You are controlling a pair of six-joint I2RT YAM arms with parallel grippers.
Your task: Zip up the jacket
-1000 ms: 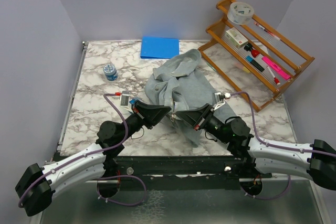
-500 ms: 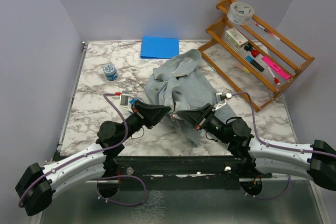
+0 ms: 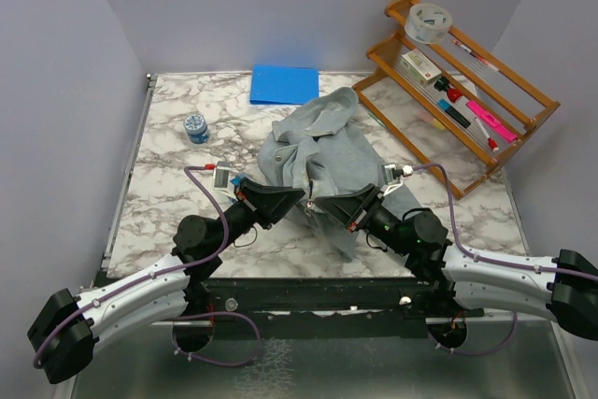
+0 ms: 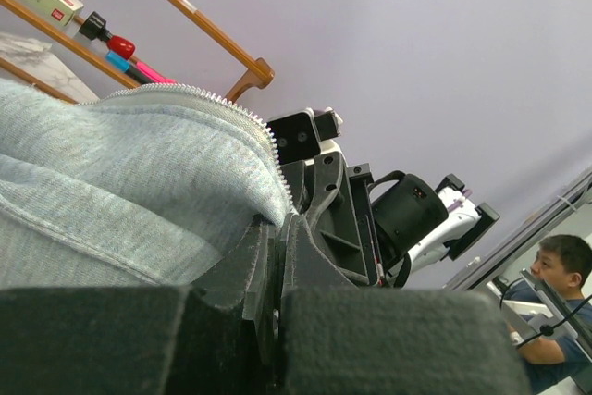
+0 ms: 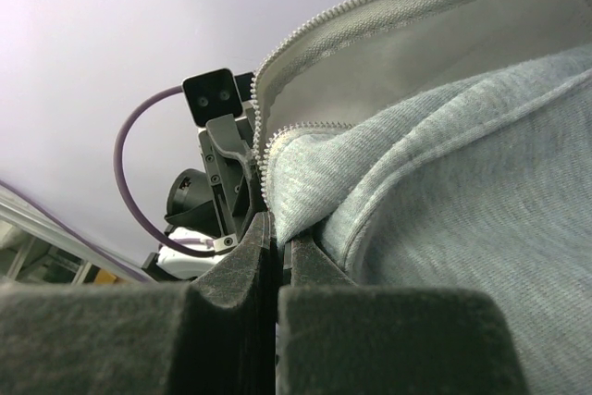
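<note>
The light grey-green jacket (image 3: 318,151) lies crumpled mid-table, front open, zipper teeth showing along its edges. My left gripper (image 3: 301,196) is shut on the jacket's bottom front edge; in the left wrist view the jacket (image 4: 120,182) and its toothed edge run into the closed pads of that gripper (image 4: 276,228). My right gripper (image 3: 318,203) is shut on the facing bottom edge, tip to tip with the left one. The right wrist view shows the jacket (image 5: 444,191), its zipper tape pinched in that gripper (image 5: 279,228).
A blue folder (image 3: 284,84) lies at the back of the table. A small blue-capped jar (image 3: 195,127) stands at the left. A wooden rack (image 3: 462,81) with pens, a box and a tape roll fills the back right corner.
</note>
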